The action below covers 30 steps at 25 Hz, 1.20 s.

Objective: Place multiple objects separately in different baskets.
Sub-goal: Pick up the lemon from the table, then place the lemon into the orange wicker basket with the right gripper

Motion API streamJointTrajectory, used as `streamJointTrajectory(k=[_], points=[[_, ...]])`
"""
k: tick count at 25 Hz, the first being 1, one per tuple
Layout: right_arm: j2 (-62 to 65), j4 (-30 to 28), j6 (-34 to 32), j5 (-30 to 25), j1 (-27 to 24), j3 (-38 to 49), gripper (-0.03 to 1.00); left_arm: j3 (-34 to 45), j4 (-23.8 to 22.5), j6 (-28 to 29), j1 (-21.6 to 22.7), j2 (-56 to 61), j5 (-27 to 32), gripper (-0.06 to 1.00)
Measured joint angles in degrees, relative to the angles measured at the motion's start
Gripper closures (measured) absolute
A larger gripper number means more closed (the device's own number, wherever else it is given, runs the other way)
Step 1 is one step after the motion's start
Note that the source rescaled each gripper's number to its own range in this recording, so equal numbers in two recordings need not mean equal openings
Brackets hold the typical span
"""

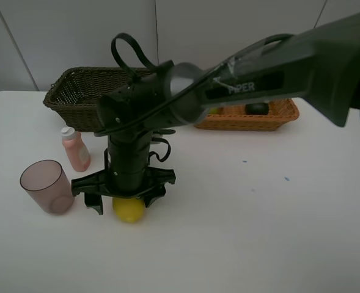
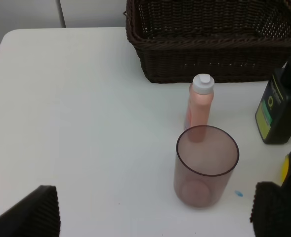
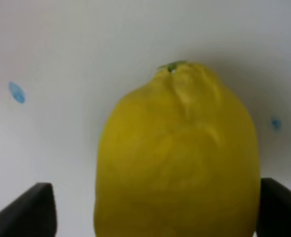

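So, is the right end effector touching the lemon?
Cannot tell. In the right wrist view the right end effector straddles the lemon; one finger clear, the other at its edge, gap unclear.

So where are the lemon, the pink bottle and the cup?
lemon [image 3: 177, 153], right wrist view, middle of its yellow peel.
pink bottle [image 2: 200, 106], left wrist view, its pink body below the white cap.
cup [image 2: 204, 182], left wrist view, its tinted side wall.

The pink bottle [image 2: 200, 106] (white-capped, upright) stands between the tinted cup [image 2: 206, 165] and the dark wicker basket [image 2: 209, 54].
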<state>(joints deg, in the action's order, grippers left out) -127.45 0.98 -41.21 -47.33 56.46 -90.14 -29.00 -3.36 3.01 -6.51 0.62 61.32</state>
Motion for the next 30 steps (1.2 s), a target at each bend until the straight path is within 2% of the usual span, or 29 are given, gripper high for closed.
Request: streamJointTrajectory(k=[2, 3, 13, 18, 26, 30], points=[[0.0, 0.0, 0.0, -0.39, -0.04, 0.0, 0.34, 0.0, 0.0, 0.0, 0.0, 0.0, 0.0, -0.06], [0.0, 0.02, 0.0, -0.54, -0.11, 0.0, 0.39, 0.0, 0.0, 0.0, 0.0, 0.0, 0.0, -0.06], [0.11, 0.16, 0.05, -2.64, -0.29, -0.07, 0.38, 0.0, 0.0, 0.0, 0.0, 0.0, 0.0, -0.06], [3.15, -0.37, 0.05, -6.91, -0.29, -0.07, 0.38, 0.0, 0.0, 0.0, 0.0, 0.0, 0.0, -0.06], [14.24, -6.27, 0.05, -16.91, -0.84, -0.07, 0.38, 0.0, 0.0, 0.0, 0.0, 0.0, 0.0, -0.06], [19.47, -12.16, 0.05, -19.53, -2.38, -0.07, 0.38, 0.0, 0.0, 0.0, 0.0, 0.0, 0.0, -0.06]])
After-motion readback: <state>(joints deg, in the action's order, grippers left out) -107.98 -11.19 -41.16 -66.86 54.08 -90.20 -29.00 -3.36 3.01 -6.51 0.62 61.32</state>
